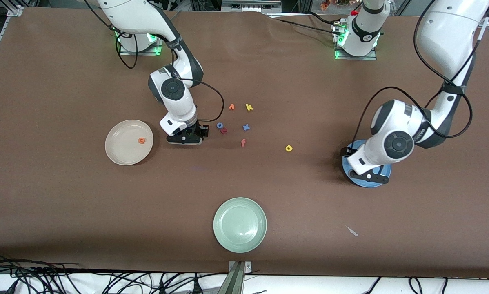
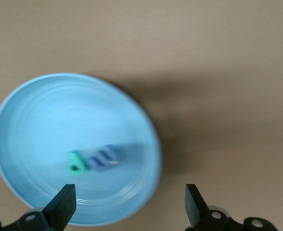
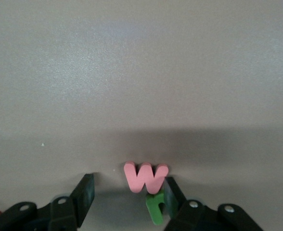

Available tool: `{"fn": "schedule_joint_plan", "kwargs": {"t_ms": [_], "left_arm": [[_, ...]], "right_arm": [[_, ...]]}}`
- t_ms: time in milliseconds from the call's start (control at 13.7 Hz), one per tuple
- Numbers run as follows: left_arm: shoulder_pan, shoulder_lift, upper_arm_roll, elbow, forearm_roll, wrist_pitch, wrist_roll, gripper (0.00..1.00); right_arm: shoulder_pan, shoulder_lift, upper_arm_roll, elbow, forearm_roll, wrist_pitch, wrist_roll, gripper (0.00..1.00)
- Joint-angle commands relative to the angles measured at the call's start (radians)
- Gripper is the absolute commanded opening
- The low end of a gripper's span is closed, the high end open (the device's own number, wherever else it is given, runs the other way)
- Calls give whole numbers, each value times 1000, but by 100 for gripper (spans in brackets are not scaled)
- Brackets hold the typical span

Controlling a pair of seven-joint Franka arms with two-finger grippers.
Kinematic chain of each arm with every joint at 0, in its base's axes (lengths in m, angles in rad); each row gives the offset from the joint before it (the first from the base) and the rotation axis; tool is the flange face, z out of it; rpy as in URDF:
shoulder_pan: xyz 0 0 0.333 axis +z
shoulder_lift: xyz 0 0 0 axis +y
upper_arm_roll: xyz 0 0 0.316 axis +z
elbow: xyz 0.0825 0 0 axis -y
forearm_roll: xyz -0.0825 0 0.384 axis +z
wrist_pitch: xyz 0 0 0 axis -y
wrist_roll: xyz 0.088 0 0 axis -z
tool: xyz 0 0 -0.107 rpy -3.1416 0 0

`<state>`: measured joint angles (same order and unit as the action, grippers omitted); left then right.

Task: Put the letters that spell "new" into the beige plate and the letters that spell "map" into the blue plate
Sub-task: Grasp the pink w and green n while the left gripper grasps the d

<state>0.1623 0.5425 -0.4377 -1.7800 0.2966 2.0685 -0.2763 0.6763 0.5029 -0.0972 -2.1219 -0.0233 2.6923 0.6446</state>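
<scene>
Front view shows a brown, matte table (image 1: 65,212) with three round shallow plates. Taking the pale green plate (image 1: 240,224) as landmark: it sits nearest the camera with bare cloth all round it. The beige plate (image 1: 129,142) lies farther from the camera and toward the right arm's end, an orange e (image 1: 142,141) resting in it. The blue plate (image 1: 366,176) lies toward the left arm's end; the left gripper (image 2: 130,207) hangs over it, jaws spread wide and empty, and inside lie a teal p (image 2: 76,162) touching a lavender-blue m (image 2: 105,158), both blurred.

Farther from the camera than the green plate sits a loose cluster of small foam letters: yellow a (image 1: 289,148), orange f (image 1: 243,142), blue x (image 1: 246,127), blue o (image 1: 219,125) touching a red piece, orange v (image 1: 232,107), yellow k (image 1: 249,107).

The right gripper (image 3: 129,199) is down at the table beside the beige plate, its jaws part spread around a rounded pink w (image 3: 145,177) and a green n (image 3: 155,209), which touch each other against one finger (image 3: 174,192).
</scene>
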Motion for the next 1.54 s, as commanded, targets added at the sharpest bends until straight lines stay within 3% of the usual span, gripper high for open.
{"fn": "schedule_joint_plan", "kwargs": {"t_ms": [0,366,658,877,1023,1243,1462], "left_arm": [[-13,7,-62,34,13,-21,-133,100],[-196,120,-64,114,-53,4,-539,100],[-240,145,-62,25,-132,204,-684,99],[-245,166,-55,-13,-110,301,-676,91],[-245,174,-55,-27,-29,304,-687,86],[-247,185,-52,-27,-21,306,-689,66],[-242,197,-42,-24,28,308,-689,55]], "right_arm": [[9,3,-6,-18,-1,27,6,65],[-1,12,-16,-15,-15,46,-25,65],[-1,14,-21,-16,-15,55,-31,65],[-1,22,-21,-18,-13,64,-25,61],[-1,22,-21,-18,-13,64,-28,50],[-1,19,-21,-19,-13,61,-36,32],[-3,5,-39,-16,-15,55,-63,30]]}}
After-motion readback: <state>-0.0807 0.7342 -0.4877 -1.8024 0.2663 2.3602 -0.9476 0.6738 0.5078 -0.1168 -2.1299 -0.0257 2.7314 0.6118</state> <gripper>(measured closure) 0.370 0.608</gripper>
